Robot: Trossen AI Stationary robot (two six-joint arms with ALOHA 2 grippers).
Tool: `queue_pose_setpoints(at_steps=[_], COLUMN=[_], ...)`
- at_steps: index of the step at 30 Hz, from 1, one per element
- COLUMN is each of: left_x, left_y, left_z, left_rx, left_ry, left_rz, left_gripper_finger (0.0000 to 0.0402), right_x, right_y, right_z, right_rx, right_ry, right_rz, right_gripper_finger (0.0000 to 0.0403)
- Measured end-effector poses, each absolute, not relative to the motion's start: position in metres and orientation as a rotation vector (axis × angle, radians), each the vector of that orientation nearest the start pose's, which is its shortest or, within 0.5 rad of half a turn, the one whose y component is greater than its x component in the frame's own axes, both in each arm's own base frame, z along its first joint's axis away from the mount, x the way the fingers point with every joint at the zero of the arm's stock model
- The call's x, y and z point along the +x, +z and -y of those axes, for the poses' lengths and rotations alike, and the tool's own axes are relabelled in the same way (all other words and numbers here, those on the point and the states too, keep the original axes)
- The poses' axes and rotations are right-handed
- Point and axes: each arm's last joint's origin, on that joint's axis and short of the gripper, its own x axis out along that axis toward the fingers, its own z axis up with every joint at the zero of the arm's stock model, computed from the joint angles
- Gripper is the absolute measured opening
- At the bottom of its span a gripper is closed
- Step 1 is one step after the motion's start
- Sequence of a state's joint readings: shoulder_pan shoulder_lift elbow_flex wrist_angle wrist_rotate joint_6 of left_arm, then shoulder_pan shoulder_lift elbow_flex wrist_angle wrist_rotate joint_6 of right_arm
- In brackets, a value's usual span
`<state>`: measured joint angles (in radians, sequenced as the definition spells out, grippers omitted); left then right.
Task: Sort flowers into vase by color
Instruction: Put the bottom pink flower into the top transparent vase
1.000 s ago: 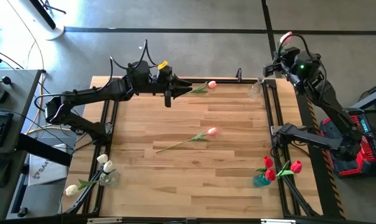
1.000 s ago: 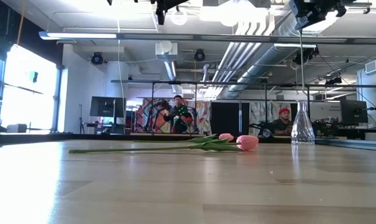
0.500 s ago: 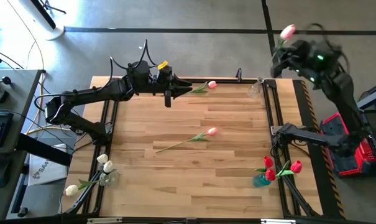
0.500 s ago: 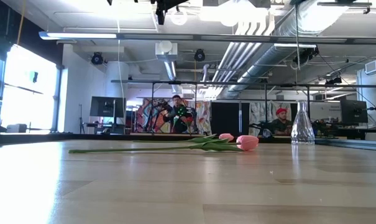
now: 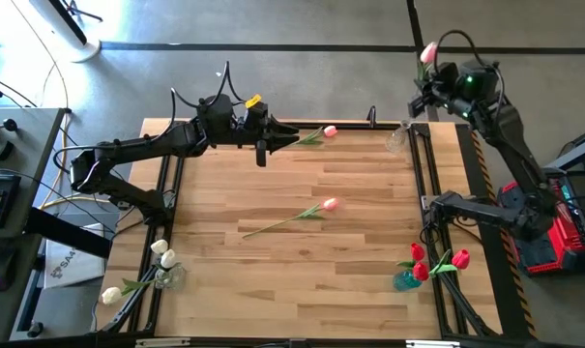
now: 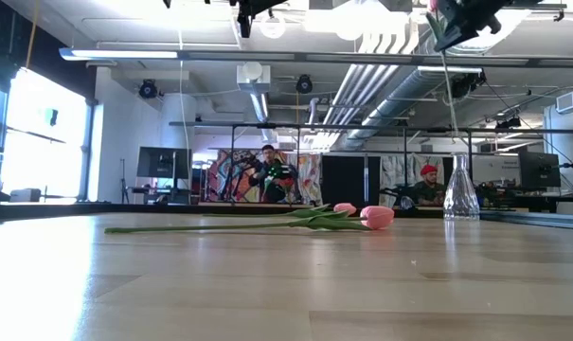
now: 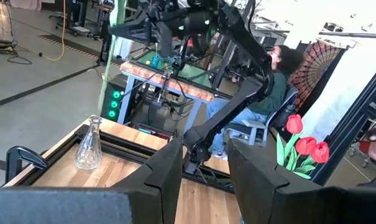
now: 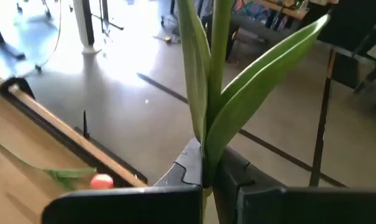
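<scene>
Right gripper [image 5: 429,81] clamped on a pink tulip [image 5: 428,52], above clear vase [image 5: 396,141]; left gripper [image 5: 261,153] parted, beside another tulip [image 5: 314,134].

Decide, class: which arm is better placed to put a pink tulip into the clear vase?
The right. Its claw is shut on a pink tulip, held high near the clear vase. The left claw hangs open, holding nothing, farther from the vase.

One camera looks straight down on the tabletop [image 5: 350,193]; another sits level at its surface, facing the room. Both share the clear vase [image 6: 460,192]. Wrist cameras look past each tool.
</scene>
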<state>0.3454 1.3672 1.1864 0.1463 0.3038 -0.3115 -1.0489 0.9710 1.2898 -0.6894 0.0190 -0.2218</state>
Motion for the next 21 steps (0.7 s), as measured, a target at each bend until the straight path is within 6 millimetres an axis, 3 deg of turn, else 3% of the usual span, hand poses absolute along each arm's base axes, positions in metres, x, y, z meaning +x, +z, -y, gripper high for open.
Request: queue_pose_setpoints(at_steps=[9, 21], left_x=[0.298, 0.298], left_y=[0.374, 0.374], left_z=[-0.098, -0.098], left_rx=[-0.322, -0.322], left_ry=[0.046, 0.046], left_rz=[-0.026, -0.026], left_gripper_finger=[0.0117, 0.0117], right_x=[0.094, 0.096], right_y=[0.396, 0.389], right_z=[0.167, 0.172], right_rx=[0.01, 0.023], right_ry=[-1.05, -1.059], right_rz=[-0.477, -0.542], right_gripper_finger=[0.0, 0.0])
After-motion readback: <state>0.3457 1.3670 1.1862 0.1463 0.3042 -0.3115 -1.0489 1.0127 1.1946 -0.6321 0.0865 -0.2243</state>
